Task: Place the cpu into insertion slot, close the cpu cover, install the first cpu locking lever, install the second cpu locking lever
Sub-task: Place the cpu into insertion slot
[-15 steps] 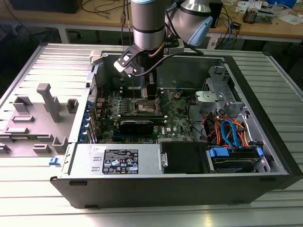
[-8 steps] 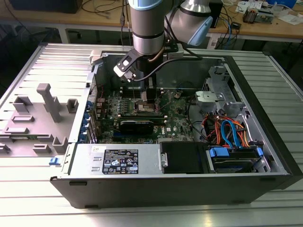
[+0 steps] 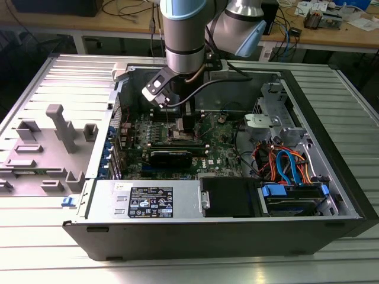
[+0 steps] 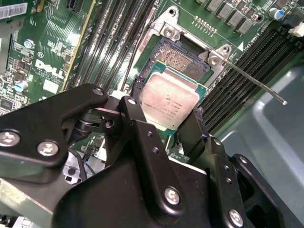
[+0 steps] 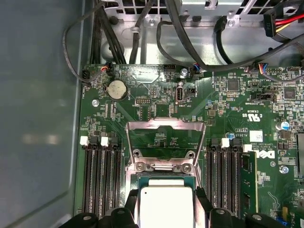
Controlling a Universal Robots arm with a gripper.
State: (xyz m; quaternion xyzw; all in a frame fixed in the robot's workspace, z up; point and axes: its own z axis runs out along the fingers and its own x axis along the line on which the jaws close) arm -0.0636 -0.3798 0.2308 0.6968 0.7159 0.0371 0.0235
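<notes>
My gripper [image 4: 168,99] is shut on the cpu [image 4: 170,102], a flat square chip with a silver-grey top, one black finger against each of two opposite edges. The chip hangs slightly tilted just above the insertion slot [image 4: 183,57], whose tan-gold contact field shows beyond the chip's far edge. In the first wrist view the cpu [image 5: 165,206] sits between the gripper [image 5: 165,195] fingers, and the cpu cover [image 5: 164,126], a silvery frame, stands swung open behind the socket. A thin metal locking lever [image 4: 251,78] sticks out, unlatched. In the exterior view the gripper [image 3: 185,127] is down inside the computer case.
Long black memory slots [image 5: 99,175] flank the socket on both sides. A black graphics card [image 3: 170,157] lies close beside the gripper, the power supply [image 3: 148,201] along the front, bundled cables [image 3: 284,165] at the exterior view's right. A grey fixture [image 3: 56,136] stands outside the case.
</notes>
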